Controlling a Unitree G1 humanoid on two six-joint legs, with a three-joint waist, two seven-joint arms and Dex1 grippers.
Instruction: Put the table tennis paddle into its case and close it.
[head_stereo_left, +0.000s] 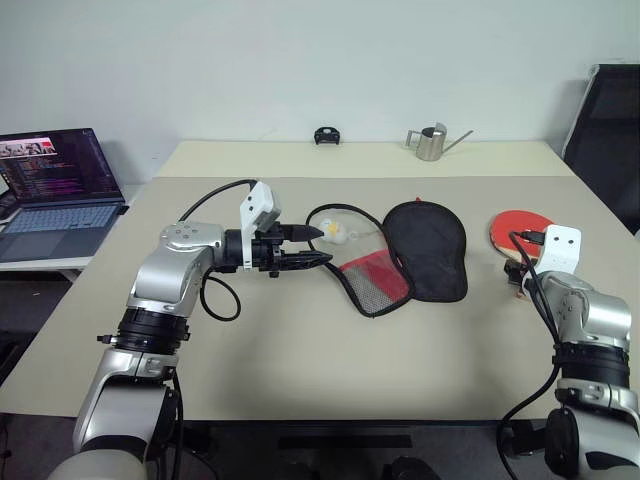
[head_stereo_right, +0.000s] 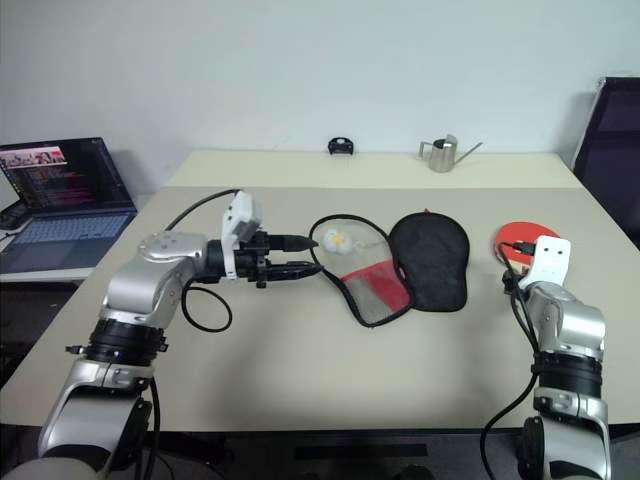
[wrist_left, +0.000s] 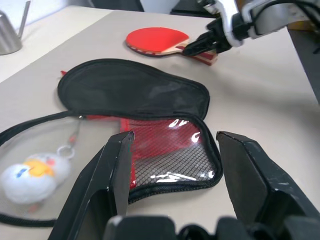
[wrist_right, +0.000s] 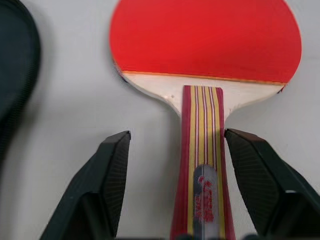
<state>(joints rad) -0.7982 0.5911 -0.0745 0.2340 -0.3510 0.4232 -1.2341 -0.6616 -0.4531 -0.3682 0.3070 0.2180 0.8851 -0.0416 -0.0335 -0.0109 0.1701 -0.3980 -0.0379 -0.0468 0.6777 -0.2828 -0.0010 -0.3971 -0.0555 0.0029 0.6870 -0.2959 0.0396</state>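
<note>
Right wrist view: the right tool (wrist_right: 176, 170) has its fingers apart around the paddle (wrist_right: 205, 45) handle on the tabletop (head_stereo_left: 300, 350). Left tool (head_stereo_left: 318, 245), fingers apart, hangs beside the open case (head_stereo_left: 425, 245).

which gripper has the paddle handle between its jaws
The right gripper: its open jaws straddle the table tennis paddle's striped handle. The left gripper is open too, pointing at the unzipped case.

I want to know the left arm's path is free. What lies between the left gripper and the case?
In the left eye view, the left gripper's tips already reach the case's edge; just past it, a small plush keychain lies on the opened case.
</note>
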